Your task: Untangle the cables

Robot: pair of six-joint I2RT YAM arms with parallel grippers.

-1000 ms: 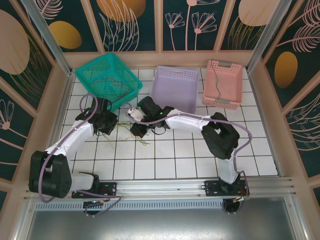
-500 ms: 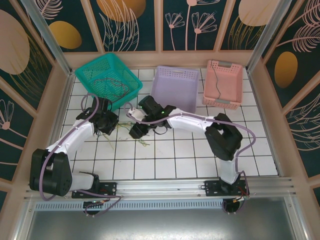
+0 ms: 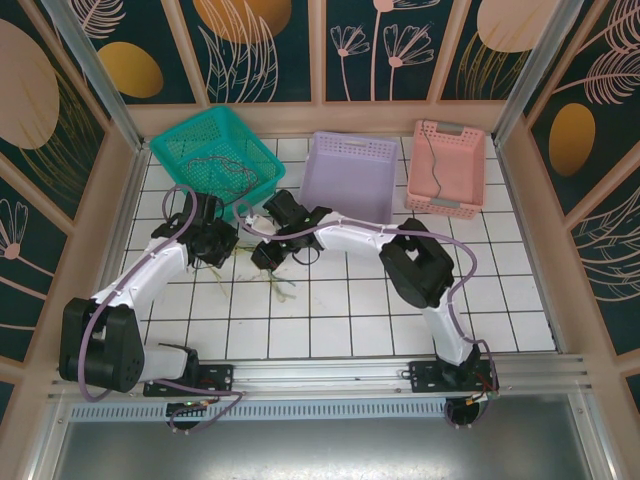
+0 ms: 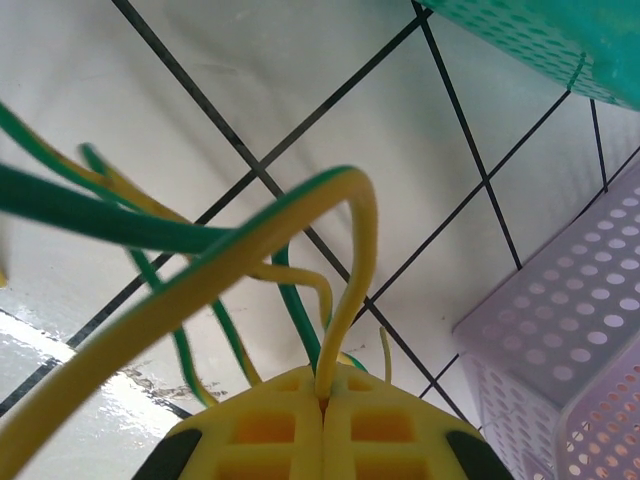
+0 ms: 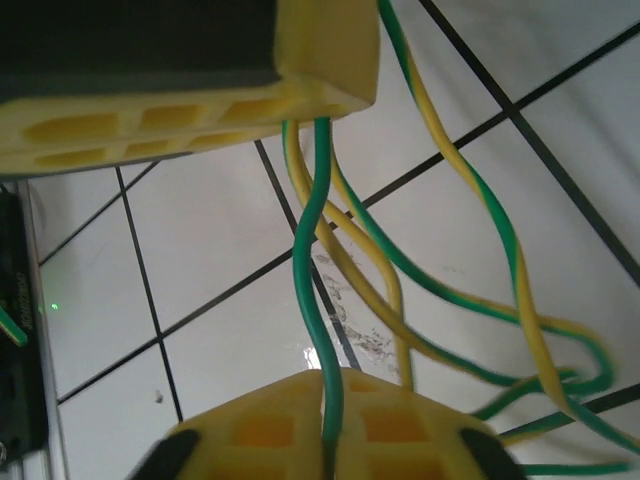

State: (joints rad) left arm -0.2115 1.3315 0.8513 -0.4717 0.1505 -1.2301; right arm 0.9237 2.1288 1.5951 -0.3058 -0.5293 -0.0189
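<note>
Pinching a loop of the yellow-and-green cables (image 4: 345, 260) between clenched yellow pads (image 4: 265, 435), the left gripper (image 4: 323, 398) sits low over the white tiled table (image 3: 340, 320), just in front of the teal basket (image 3: 190, 125). Close beside it the right gripper (image 5: 328, 415) is likewise clamped — a green strand runs straight into the seam between its pads (image 5: 250, 430). Between the two grippers the strands stretch and cross, and a few loose ends trail across the tiles towards the near edge. Dark cables (image 3: 215, 165) lie tangled in the teal basket, one more dark strand curls in the pink basket (image 3: 440, 207), and the purple basket (image 3: 350, 185) stands between the two.
</note>
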